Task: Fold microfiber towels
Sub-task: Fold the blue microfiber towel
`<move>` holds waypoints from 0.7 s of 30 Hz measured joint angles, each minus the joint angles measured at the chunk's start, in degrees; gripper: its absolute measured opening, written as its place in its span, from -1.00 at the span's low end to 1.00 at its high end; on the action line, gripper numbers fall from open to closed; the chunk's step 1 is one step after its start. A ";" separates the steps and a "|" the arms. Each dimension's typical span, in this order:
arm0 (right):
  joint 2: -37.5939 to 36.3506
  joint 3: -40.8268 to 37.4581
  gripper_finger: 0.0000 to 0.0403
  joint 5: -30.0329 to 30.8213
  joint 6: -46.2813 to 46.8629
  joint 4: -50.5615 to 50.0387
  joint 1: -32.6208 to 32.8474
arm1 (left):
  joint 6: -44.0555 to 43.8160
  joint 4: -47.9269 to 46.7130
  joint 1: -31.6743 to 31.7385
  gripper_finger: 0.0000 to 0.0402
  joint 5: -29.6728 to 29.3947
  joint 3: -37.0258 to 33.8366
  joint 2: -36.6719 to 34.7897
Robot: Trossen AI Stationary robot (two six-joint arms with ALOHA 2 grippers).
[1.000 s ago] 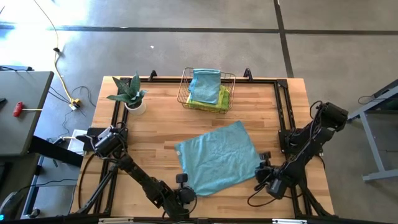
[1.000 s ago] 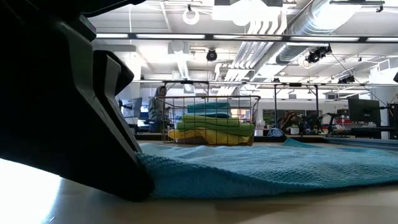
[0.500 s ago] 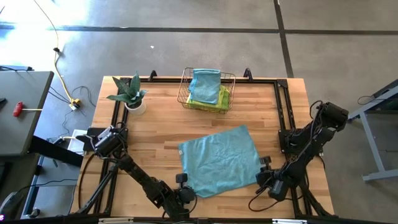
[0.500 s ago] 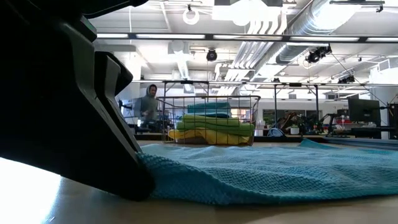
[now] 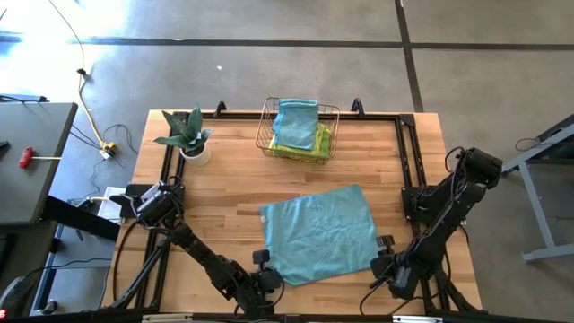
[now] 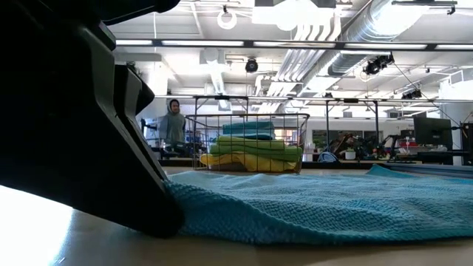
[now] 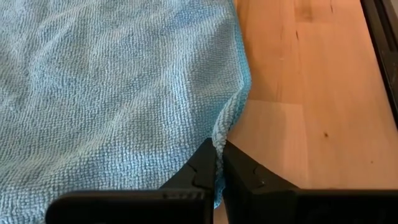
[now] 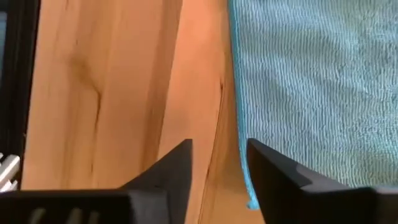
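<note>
High view: teal towel flat on wooden table; left jaws pinch its corner, right jaws apart.

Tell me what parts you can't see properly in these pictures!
- Low view: the left tool blocks the picture's left side, hiding the table and room behind it.
- High view: the towels lower in the wire basket lie under the top teal towel; their number cannot be counted.
- Right wrist view: the spread teal towel is cut off by the picture's edge.
- Low view: the person behind the basket is too small for detail.
</note>
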 joint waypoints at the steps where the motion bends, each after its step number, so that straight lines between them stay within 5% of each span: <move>1: 0.00 -0.02 -0.25 -0.03 -0.02 -0.10 0.34 | -0.26 0.00 0.00 -0.98 0.05 -0.02 0.00; 6: 0.00 -1.60 0.00 2.83 -2.59 -3.08 2.37 | -0.29 0.00 0.00 -0.98 0.26 -0.02 0.00; 12: -0.21 -6.63 0.05 3.81 -0.98 -0.17 3.37 | -0.44 0.11 -0.02 -0.98 0.39 -0.03 0.00; 17: -0.31 -7.85 -0.09 4.56 -1.64 1.58 3.42 | -0.88 0.19 -0.02 -0.98 0.58 -0.09 -0.17; 21: -0.24 -7.87 -0.40 4.54 -2.54 1.81 3.45 | -0.85 0.93 -0.01 -0.98 0.88 -0.15 -0.39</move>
